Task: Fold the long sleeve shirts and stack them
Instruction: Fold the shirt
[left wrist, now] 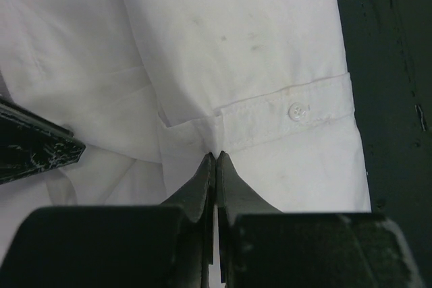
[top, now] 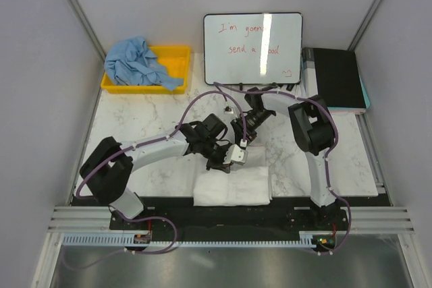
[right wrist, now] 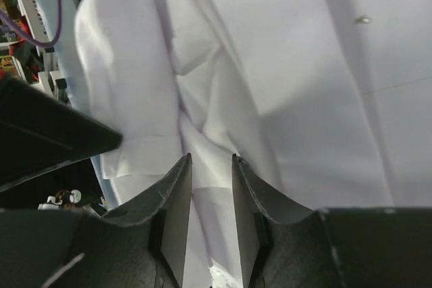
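Note:
The white long sleeve shirt (top: 236,187) lies folded into a rectangle at the table's near edge, in the middle. My left gripper (top: 221,161) is at its far edge. In the left wrist view the left gripper (left wrist: 216,154) is shut with its tips pinching the shirt (left wrist: 236,45) at the buttoned cuff (left wrist: 297,109). My right gripper (top: 238,154) hovers right beside it. In the right wrist view it (right wrist: 211,160) is open, with a ridge of the white cloth (right wrist: 304,65) running between its fingers. The light blue shirt (top: 138,62) lies crumpled in the yellow bin.
The yellow bin (top: 177,52) stands at the far left. A whiteboard (top: 253,48) leans at the back centre and a black box (top: 337,79) sits at the back right. A black strip (left wrist: 391,99) borders the table's near edge, right beside the shirt.

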`<state>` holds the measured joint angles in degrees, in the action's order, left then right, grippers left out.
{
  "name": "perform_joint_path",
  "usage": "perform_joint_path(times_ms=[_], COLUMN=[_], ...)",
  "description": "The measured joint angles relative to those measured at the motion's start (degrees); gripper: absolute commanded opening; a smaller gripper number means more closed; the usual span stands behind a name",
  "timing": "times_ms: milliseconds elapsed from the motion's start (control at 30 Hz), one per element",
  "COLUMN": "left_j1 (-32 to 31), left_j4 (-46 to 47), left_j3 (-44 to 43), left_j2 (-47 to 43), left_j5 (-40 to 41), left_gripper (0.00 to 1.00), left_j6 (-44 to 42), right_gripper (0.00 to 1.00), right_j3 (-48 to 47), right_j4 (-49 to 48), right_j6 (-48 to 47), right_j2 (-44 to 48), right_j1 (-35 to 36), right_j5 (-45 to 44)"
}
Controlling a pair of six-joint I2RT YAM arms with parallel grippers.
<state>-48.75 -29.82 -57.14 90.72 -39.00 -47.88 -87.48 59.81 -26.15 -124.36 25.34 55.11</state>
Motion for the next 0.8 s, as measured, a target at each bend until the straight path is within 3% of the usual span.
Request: perform_joint_path(times_ms=[300, 567, 800], left_j1=[0.85, 5.25, 4.87], left_j4=[4.94, 12.46, 18.38], left_j3=[0.85, -0.7, 2.05], left_j2=[-4.09, -0.94, 0.0], left_j5=[6.93, 11.1, 11.91], left_gripper=[0.02, 0.02, 0.02], left_j6=[-0.63, -4.15, -5.86], right_gripper=[0.37, 0.37, 0.39], right_j3=[-0.31, -0.22, -0.48], right_j4=[0.7, 1.53, 2.75], right_j6=[-1.68, -3.8, -5.03], right_j2=[-4.44, -4.44, -3.85], right_j1=[-0.09, -0.11, -0.07], right_j5=[-0.87, -0.7, -1.64])
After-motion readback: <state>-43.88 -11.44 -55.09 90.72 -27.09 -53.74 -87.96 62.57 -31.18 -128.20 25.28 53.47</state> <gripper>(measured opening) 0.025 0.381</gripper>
